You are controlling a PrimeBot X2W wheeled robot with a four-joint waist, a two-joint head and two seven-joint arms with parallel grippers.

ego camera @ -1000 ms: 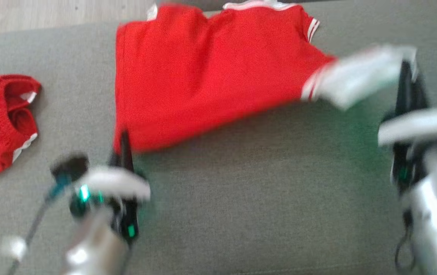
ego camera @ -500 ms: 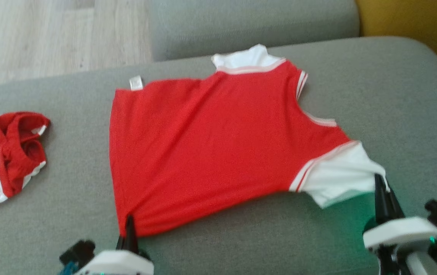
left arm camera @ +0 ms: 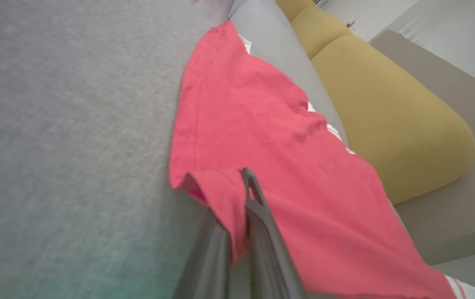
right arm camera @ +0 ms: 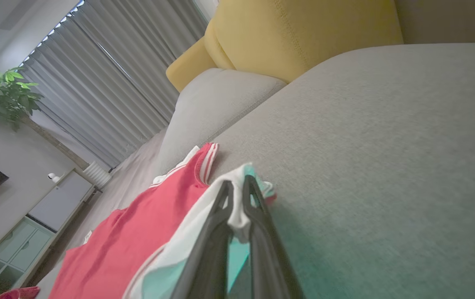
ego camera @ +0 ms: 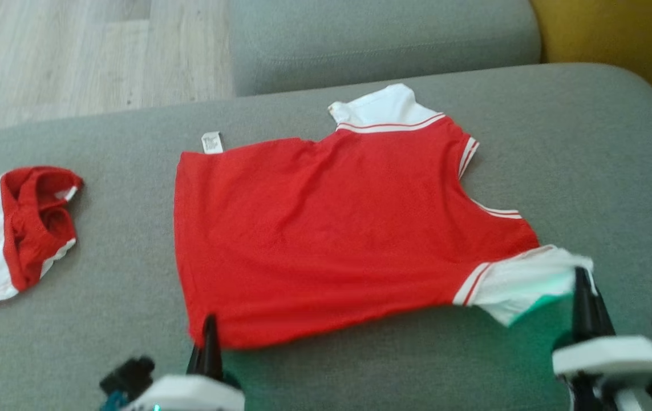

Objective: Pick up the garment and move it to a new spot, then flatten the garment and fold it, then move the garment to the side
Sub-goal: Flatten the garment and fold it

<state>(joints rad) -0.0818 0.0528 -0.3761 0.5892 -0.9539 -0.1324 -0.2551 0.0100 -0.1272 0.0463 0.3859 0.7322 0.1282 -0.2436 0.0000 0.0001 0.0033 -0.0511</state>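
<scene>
The garment (ego camera: 326,234) is a red T-shirt with white sleeves, spread on the grey sofa cushion (ego camera: 588,148), its collar to the right. My left gripper (ego camera: 209,328) is shut on the near hem corner; in the left wrist view red cloth (left arm camera: 262,149) is pinched between the dark fingers (left arm camera: 258,207). My right gripper (ego camera: 582,285) is shut on the near white sleeve (ego camera: 525,279); the right wrist view shows white cloth (right arm camera: 237,207) clamped between its fingers (right arm camera: 220,220). The near edge is lifted slightly off the cushion.
A second red-and-white garment (ego camera: 12,228) lies bunched at the cushion's left end. A grey backrest cushion (ego camera: 383,40) and a yellow cushion (ego camera: 611,34) stand behind. Wooden floor (ego camera: 75,57) lies beyond the far left edge.
The head camera has tilted, so the whole scene sits lower in view. Both grippers keep hold of the garment, which now lies more spread and stretched between them.
</scene>
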